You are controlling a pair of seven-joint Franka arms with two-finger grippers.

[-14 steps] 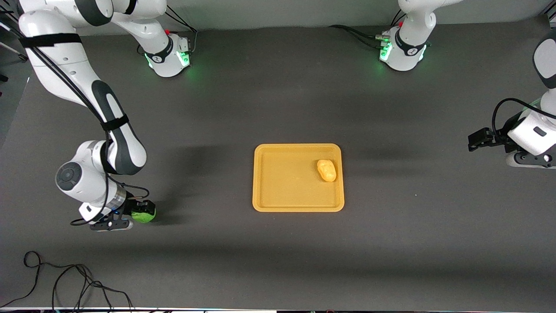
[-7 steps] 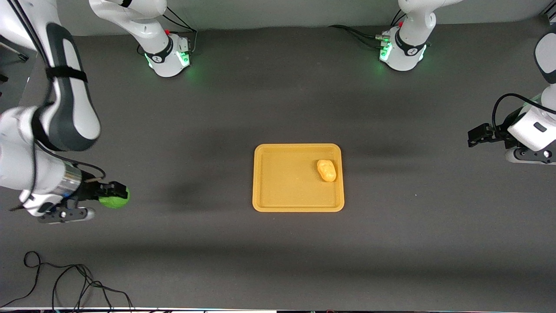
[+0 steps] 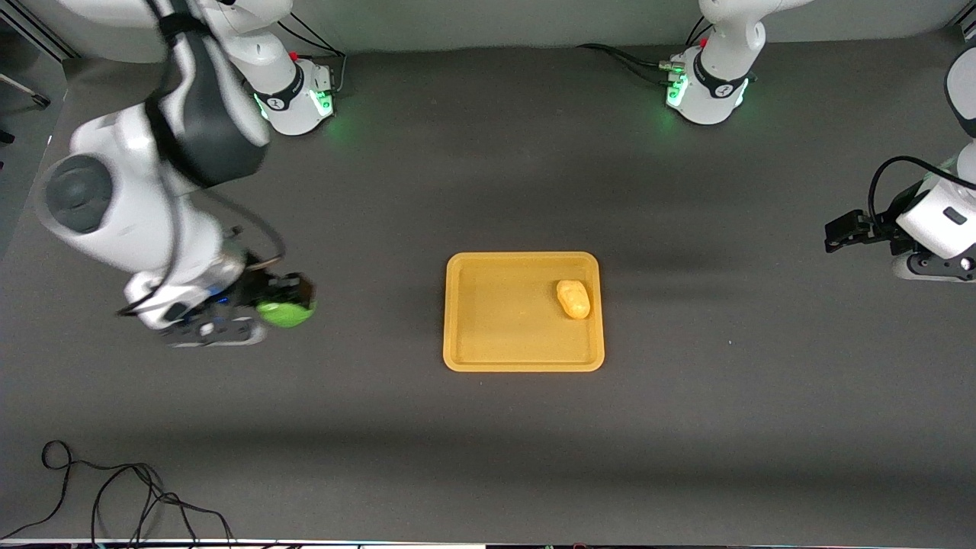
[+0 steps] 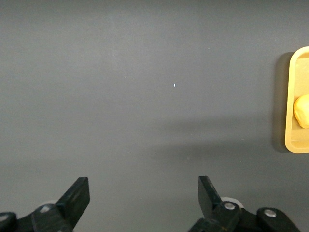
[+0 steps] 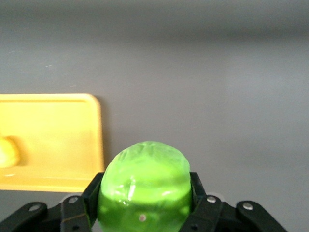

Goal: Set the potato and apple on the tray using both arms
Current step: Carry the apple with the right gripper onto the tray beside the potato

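My right gripper (image 3: 286, 301) is up in the air over bare table (image 3: 488, 457) toward the right arm's end, its jaws pinching the apple (image 3: 287, 313) from both sides. In the right wrist view the apple (image 5: 144, 188) fills the space between my fingers (image 5: 77, 208), and the tray (image 5: 53, 140) shows to the left of it, its near corner reaching the left finger.

The tray (image 3: 523, 358) lies flat at the middle of the table, between my two arms' ends. The potato (image 3: 573, 298) lies in it, close to the rim on the side toward the left arm's end and in the half farther from the front camera.

My left gripper (image 3: 842, 231) waits over the table at the left arm's end, well apart from the tray. Its jaws are spread wide with nothing between them; the left wrist view shows both fingertips (image 4: 77, 198) far apart over bare table, with the tray's edge (image 4: 292, 96) and a piece of the potato (image 4: 302, 110) at the border.
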